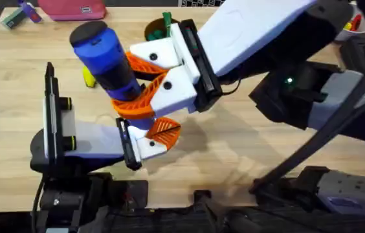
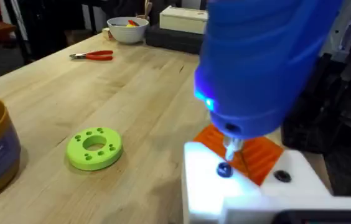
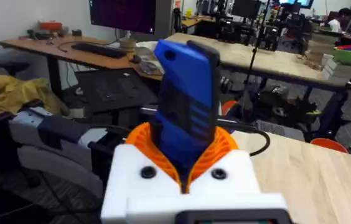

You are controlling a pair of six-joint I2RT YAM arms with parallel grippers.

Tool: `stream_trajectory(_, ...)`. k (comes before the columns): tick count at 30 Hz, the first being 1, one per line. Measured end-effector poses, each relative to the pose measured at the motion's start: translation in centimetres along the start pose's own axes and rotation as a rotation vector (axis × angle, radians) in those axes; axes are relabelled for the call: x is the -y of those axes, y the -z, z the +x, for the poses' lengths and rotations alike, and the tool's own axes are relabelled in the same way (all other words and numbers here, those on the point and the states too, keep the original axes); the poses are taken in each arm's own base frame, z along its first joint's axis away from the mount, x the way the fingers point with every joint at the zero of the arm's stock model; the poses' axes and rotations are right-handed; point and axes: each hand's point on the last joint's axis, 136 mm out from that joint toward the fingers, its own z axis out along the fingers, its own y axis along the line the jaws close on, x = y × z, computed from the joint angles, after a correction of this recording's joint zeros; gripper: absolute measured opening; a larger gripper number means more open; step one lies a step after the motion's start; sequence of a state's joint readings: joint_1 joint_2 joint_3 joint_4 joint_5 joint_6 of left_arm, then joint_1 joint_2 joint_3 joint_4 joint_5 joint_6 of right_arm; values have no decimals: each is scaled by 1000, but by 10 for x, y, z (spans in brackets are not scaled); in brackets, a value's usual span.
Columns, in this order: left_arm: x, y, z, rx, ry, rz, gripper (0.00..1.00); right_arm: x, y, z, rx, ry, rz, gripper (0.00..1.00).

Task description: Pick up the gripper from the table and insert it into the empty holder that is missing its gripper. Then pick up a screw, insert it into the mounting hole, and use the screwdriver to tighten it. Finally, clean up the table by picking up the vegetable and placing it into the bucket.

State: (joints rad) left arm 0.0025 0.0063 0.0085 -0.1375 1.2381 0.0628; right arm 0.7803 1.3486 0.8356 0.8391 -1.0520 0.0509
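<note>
A: Where's the screwdriver [image 1: 108, 61]?

B: Centre-left of the overhead frame, upright, clamped between the right gripper [image 1: 145, 79]'s orange pads. Its bit [image 2: 231, 148] stands over a dark screw [image 2: 224, 170] in the white holder [image 2: 225, 186].

A: And the left gripper [image 1: 153, 137]?

B: Just below it; I cannot tell how wide it stands.

A: Room around?

B: Bare wood toward the lower right. The vegetable [image 1: 89, 78] peeks out left of the screwdriver, the bucket [image 1: 156, 30] near the top edge.

Right arm reaching across the middle
Its right gripper [image 1: 145, 85] is clamping the screwdriver [image 1: 108, 61] upright over the left gripper [image 1: 150, 137]
</note>
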Motion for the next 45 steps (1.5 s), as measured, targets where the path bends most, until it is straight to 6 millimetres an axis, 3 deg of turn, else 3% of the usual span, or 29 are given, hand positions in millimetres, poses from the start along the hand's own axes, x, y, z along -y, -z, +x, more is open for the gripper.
stream_trajectory(45,0,0,0,0,4,0,17,5,-2,8,-8,-17,8,25)
